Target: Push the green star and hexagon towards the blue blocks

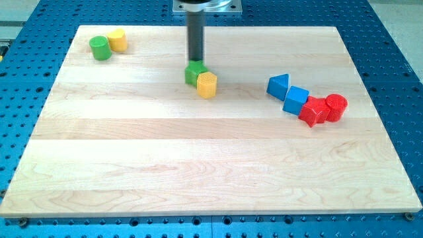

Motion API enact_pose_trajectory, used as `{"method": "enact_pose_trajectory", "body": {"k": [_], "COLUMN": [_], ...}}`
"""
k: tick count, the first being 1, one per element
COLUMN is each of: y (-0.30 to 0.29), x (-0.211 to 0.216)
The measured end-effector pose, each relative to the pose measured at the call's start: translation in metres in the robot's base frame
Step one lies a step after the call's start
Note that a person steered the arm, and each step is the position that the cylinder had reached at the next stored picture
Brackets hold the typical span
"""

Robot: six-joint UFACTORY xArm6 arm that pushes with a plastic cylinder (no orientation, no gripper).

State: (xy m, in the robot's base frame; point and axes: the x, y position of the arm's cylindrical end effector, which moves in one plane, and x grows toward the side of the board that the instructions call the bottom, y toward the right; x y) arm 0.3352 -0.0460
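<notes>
Two task blocks touching mid-counter, green star-shaped block (pixel 194 72) beside yellow hexagonal block (pixel 207 84), my tip (pixel 196 61) at the star's top edge, no gripper fitted.

1. Looks like a robotics lab bench.
2. Wooden board (pixel 198 152) laid on a blue perforated metal table (pixel 396 79).
3. Small coloured test blocks (pixel 207 84) scattered on the board.

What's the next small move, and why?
Probably nudge toward the view's right: my tip sits at the top-left edge of the green star, which touches the yellow hexagon, and the blue blocks lie farther right.
</notes>
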Motion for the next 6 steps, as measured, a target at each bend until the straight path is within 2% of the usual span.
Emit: {"method": "enact_pose_trajectory", "body": {"k": [1, 2, 3, 4, 6], "y": [0.027, 0.021, -0.016, -0.036, -0.018], "x": [0.009, 0.025, 0.023, 0.044, 0.062]}}
